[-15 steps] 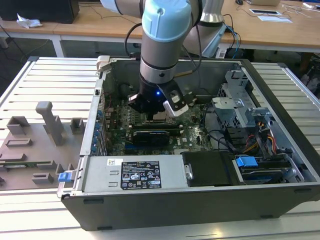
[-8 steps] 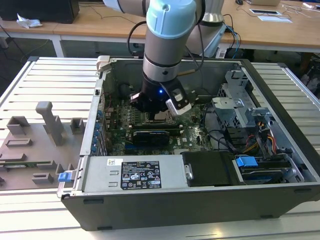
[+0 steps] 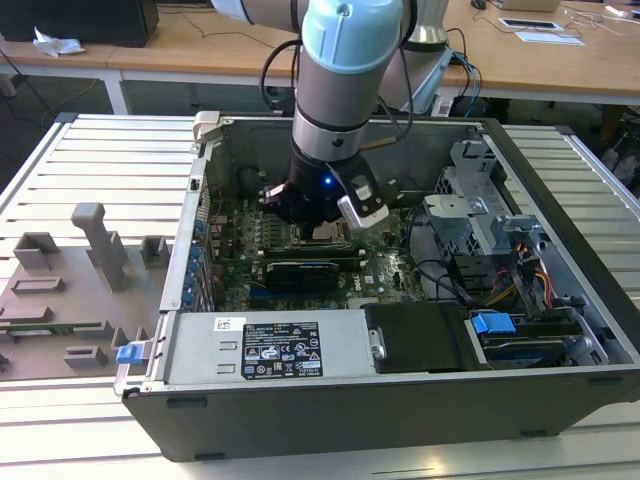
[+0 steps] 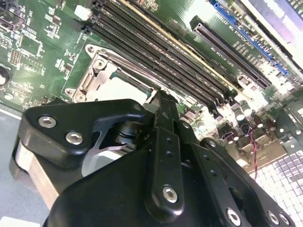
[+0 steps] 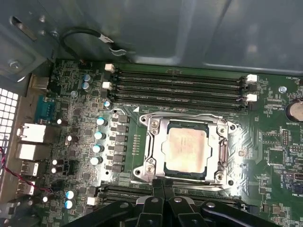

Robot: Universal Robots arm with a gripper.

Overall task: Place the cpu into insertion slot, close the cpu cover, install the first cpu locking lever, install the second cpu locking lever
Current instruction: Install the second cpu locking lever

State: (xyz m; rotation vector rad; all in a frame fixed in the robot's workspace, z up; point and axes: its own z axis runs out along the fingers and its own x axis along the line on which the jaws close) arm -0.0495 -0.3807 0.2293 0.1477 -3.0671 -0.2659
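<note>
Inside the open computer case [image 3: 400, 400], my arm [image 3: 345, 80] reaches down over the green motherboard [image 5: 80, 156]. My gripper [image 5: 163, 187] sits low at the edge of the insertion slot [image 5: 152, 142], fingers [image 5: 169, 189] pressed together, nothing held between them. Cpu cover [image 5: 222, 151] lies closed flat around the socket. Cpu [image 5: 184, 150] is seated in the slot, silvery top showing through the cover's cut-out. Black memory slots [image 5: 180, 87] run just beside the socket.

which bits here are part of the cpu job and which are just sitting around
Part of the job:
cpu, seated in the socket
insertion slot
cpu cover, down around the chip
gripper, at the socket's edge

Just there:
memory slots
blue drive latch
grey fixture blocks outside the case
</note>
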